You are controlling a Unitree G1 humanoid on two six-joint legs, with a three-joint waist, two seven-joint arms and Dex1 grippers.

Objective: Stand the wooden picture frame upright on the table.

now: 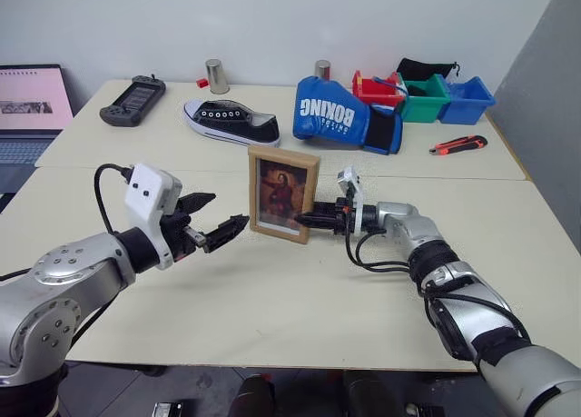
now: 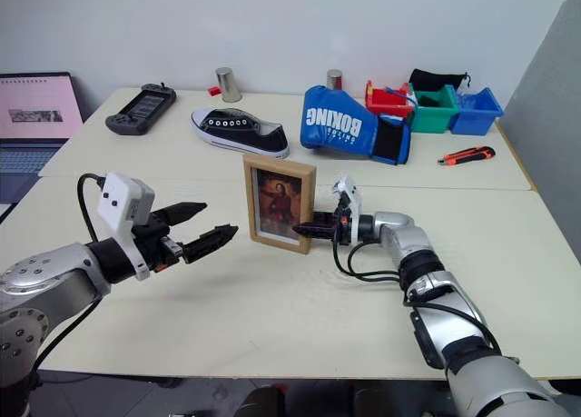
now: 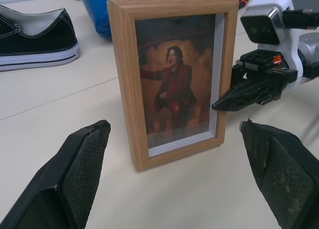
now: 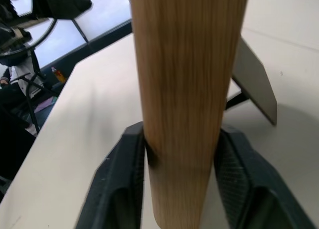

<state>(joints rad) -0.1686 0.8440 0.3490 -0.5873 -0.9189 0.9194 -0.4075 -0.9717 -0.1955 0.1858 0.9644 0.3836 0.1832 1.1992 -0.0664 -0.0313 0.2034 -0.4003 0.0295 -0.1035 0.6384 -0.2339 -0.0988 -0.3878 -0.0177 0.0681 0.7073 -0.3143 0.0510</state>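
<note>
Robot lab: cream table (image 1: 272, 317) strewn with test props.

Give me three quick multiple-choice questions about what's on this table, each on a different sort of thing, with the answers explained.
1. Where is the boxing glove?
A. Behind the wooden picture frame
B. In front of it
C. On the laptop

2. How many coloured bins stand at the back right of the table?
A. One
B. Three
C. Five

3. How is the frame standing?
A. Flat, face down
B. Upright, prop leg out behind
C. Lifted in the air

Answers:
1 A: the glove lies farther back, beside the sneaker.
2 B: a red bin, a green bin and a blue bin.
3 B: its bottom edge rests on the table, with the right gripper astride its side edge and the left gripper open nearby.
</note>
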